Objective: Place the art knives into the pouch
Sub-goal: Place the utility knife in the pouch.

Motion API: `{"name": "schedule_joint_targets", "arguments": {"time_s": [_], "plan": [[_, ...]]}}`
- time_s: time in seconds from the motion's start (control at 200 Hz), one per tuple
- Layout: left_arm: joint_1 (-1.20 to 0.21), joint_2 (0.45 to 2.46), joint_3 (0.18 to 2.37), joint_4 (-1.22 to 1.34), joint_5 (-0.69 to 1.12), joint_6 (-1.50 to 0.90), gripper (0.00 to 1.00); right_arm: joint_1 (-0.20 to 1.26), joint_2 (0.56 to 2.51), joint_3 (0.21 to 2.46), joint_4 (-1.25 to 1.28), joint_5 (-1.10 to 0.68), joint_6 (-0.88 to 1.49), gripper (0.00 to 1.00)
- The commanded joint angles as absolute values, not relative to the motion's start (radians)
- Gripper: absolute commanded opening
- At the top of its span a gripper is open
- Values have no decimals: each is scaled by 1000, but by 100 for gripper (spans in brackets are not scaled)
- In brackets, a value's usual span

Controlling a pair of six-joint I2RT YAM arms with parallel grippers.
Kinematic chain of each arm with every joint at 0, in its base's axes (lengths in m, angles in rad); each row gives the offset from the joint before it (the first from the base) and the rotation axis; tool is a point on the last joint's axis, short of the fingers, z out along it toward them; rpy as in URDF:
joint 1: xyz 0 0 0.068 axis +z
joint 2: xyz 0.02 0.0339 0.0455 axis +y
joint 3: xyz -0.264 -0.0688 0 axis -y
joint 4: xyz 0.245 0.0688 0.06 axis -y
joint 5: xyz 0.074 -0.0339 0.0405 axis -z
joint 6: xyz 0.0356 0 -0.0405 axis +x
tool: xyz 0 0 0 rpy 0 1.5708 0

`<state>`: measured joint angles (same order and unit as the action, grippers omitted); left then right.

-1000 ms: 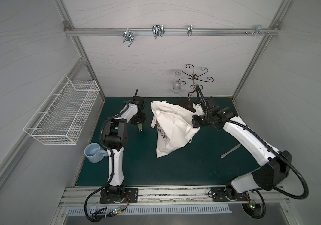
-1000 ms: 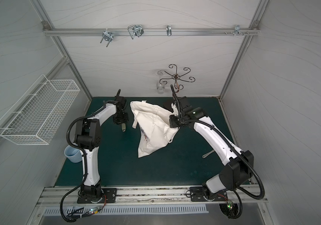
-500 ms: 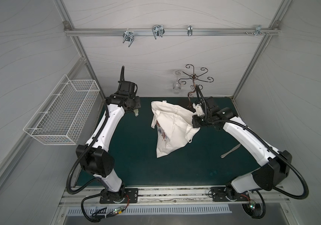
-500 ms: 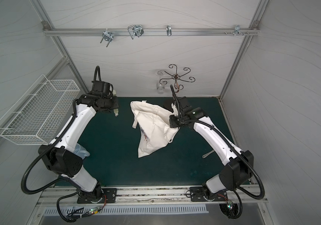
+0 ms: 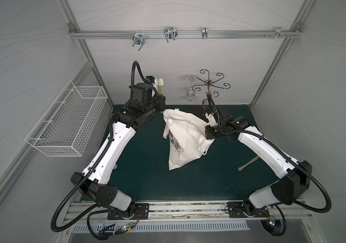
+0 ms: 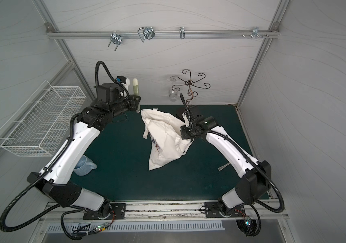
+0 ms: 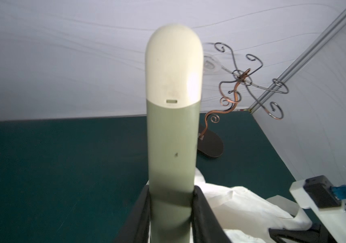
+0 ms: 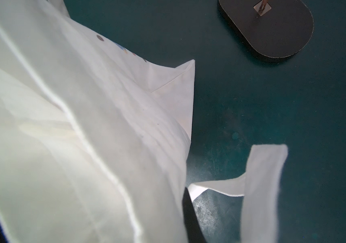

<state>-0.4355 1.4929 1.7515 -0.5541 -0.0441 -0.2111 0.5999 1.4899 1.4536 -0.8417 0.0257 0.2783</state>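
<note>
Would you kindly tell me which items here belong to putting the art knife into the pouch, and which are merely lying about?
In the job:
- art knife, held in the left end effector
- pouch, gripped by the right end effector

Lying about:
- wire basket
- blue cup
- wine glass
- scrolled metal stand
- pale utensil

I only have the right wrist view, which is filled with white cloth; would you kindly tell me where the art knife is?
Observer: The left gripper holds the art knife, jaws closed on its green body, cream end sticking out beyond them.
Operator: Thank you; is it inside the pouch yet?
Observer: No; in both top views it is beside the pouch's rear-left corner, outside it.
Operator: And what lifts the cloth?
Observer: The right gripper, shut on the pouch's right edge.
</note>
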Motion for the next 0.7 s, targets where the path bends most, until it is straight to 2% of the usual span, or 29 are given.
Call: {"name": "schedule_joint_targets", "arguments": {"time_s": [0.0,0.395,0.695], "plan": [[-488,1482,1698,-334,-12,-152,13,610,1493,1471,-862,24,261,0],[-543,1468,1436,100,44,-139,12,620,1472,1466,-846,9,247,0],[-569,1474,1312,225,65,-173,12,619,1463,1466,-852,16,240,0]]}}
